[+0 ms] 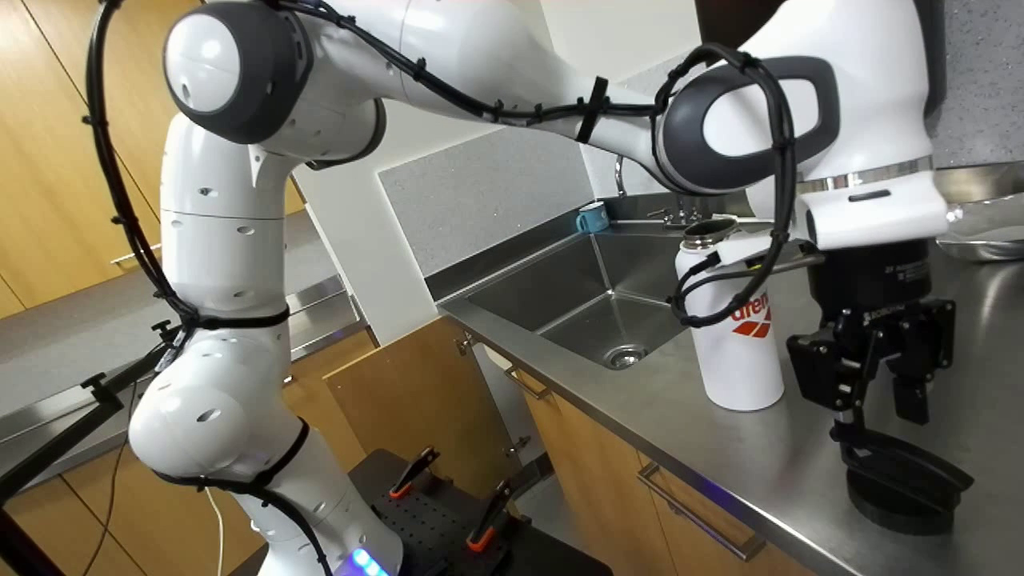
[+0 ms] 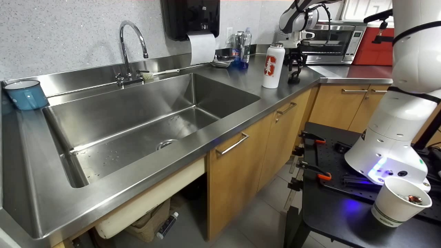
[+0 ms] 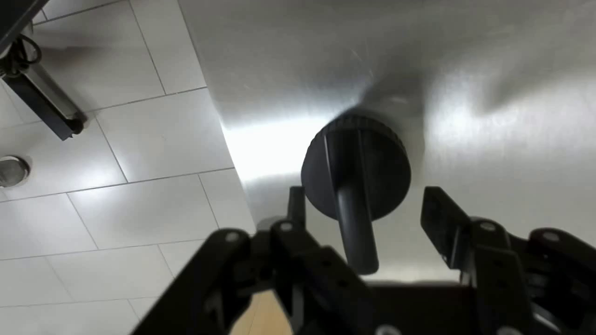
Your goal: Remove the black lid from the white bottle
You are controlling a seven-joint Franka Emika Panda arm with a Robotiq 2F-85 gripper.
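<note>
I see a white bottle (image 1: 736, 360) with red print (image 1: 752, 317), a black lid (image 3: 356, 167) and my gripper (image 1: 880, 418), also black. The mug (image 2: 28, 98) reads blue, the wall (image 2: 86, 38) speckled grey, cabinet doors (image 2: 241, 179) yellow-brown, clamps (image 1: 490, 518) black and orange.

1) One white bottle (image 2: 274, 69), one black lid (image 3: 372, 172), by my count
2) One robot arm (image 1: 352, 128), one gripper (image 1: 878, 406), two fingers (image 1: 910, 400)
3) One sink (image 2: 137, 110), one tap (image 2: 125, 55), one brush (image 2: 148, 75)
4) One blue mug (image 2: 24, 97), one paper cup (image 2: 396, 205)
5) Two clamps (image 2: 311, 136), both orange-tipped
6) One oven (image 2: 339, 43), one towel dispenser (image 2: 191, 17) that I can see from here
</note>
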